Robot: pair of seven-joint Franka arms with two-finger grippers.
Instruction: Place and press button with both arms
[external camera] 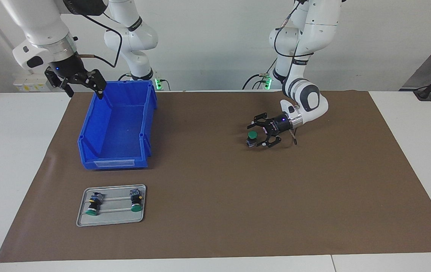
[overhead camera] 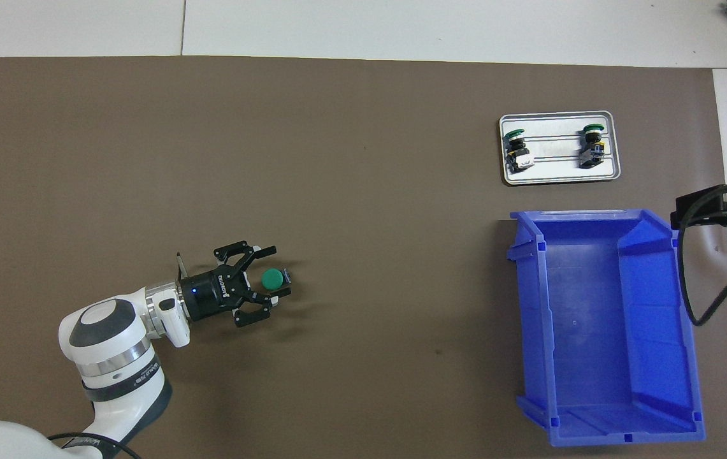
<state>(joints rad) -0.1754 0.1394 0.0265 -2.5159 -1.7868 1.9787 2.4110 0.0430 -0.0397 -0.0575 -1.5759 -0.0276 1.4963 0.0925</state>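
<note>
Left pincer [external camera: 257, 133], fingers apart, flanks the upright button [external camera: 252, 139] on open mat [external camera: 215, 181] toward the left arm's end of the worktop. Right pincer [external camera: 83, 84], fingers apart, waits over the blue bin's [external camera: 115, 128] edge.

White jointed arms [external camera: 306, 34], grey-black joint covers, black grippers [overhead camera: 267, 290], trailing black cables

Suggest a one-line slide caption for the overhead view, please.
Left gripper open around an upright green button on the brown mat; two more wait on the tray.
</note>
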